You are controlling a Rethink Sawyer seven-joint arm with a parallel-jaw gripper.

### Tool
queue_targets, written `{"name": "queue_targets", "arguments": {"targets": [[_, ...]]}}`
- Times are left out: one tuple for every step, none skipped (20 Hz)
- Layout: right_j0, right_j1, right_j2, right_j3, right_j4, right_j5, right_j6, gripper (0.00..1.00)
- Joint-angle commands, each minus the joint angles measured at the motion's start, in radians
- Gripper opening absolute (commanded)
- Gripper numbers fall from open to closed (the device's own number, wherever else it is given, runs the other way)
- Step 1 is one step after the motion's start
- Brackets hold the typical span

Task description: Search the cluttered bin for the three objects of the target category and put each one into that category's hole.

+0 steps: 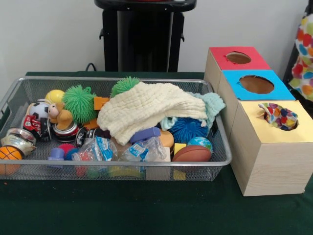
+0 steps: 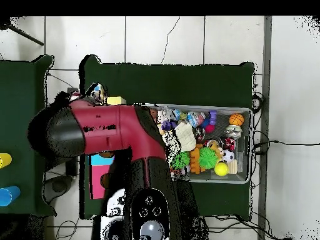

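Note:
The silver wire-mesh bin holds many toys; it also shows in the overhead view. One polka-dot cloth sticks half out of the hole in the yellow-topped box. A second polka-dot cloth hangs in the air at the right edge, beyond the boxes. No polka-dot cloth shows in the bin. In the overhead view my red arm reaches over the boxes. A bit of polka-dot cloth shows at its end, and the arm hides the gripper.
A cream waffle cloth and a mint knitted cloth lie over the bin's toys. Green spiky balls, a small football and a basketball lie around them. The blue-topped box and the red-topped box stand behind the yellow one.

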State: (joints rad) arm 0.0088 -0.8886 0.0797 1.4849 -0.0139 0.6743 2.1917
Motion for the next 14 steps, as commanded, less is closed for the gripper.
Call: {"name": "queue_targets", "arguments": {"targets": [[0.072,0.143,-0.113,-0.036,0.018,0.023,0.345,0.00],[0.084,0.154,-0.133,-0.041,0.015,0.023,0.353,0.00],[0.097,0.168,-0.153,-0.044,0.011,0.020,0.360,0.00],[0.104,0.175,-0.167,-0.045,0.010,0.019,0.362,0.00],[0.113,0.184,-0.184,-0.044,0.004,0.011,0.360,0.00],[0.118,0.185,-0.195,-0.043,0.004,0.012,0.356,0.00],[0.125,0.190,-0.211,-0.044,-0.001,0.016,0.355,0.00],[0.125,0.193,-0.214,-0.040,0.003,0.006,0.347,0.00],[0.123,0.192,-0.223,-0.034,0.006,0.001,0.340,0.00],[0.121,0.192,-0.222,-0.025,0.013,-0.006,0.332,0.00],[0.118,0.188,-0.226,-0.023,0.016,-0.009,0.322,0.00],[0.117,0.188,-0.228,-0.020,0.021,-0.012,0.315,0.00],[0.114,0.188,-0.231,-0.024,0.022,-0.006,0.305,0.00],[0.115,0.191,-0.234,-0.024,0.025,-0.009,0.304,0.00]]}}
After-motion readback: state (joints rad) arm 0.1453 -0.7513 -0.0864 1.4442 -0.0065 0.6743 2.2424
